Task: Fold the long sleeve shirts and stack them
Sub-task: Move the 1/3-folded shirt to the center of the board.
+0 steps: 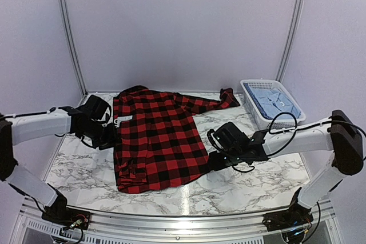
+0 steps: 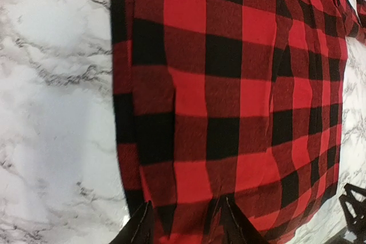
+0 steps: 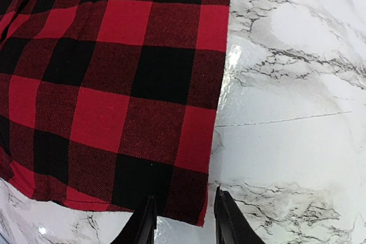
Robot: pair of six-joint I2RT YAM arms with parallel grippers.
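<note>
The red-and-black check long sleeve shirt (image 1: 157, 135) lies spread flat on the marble table, one sleeve (image 1: 220, 100) reaching toward the back right. My left gripper (image 1: 110, 136) is at the shirt's left edge. In the left wrist view its jaws (image 2: 186, 227) stand apart over the check cloth (image 2: 229, 84), just inside that edge. My right gripper (image 1: 216, 161) is at the shirt's lower right corner. In the right wrist view it (image 3: 184, 221) is open, with the hem corner (image 3: 194, 204) lying flat between the fingertips. The pale blue shirt (image 1: 274, 102) lies in the basket.
A white lattice basket (image 1: 260, 119) stands at the back right of the marble table (image 1: 251, 190). Pale walls and two metal poles close off the back. A metal rail runs along the near edge by the arm bases.
</note>
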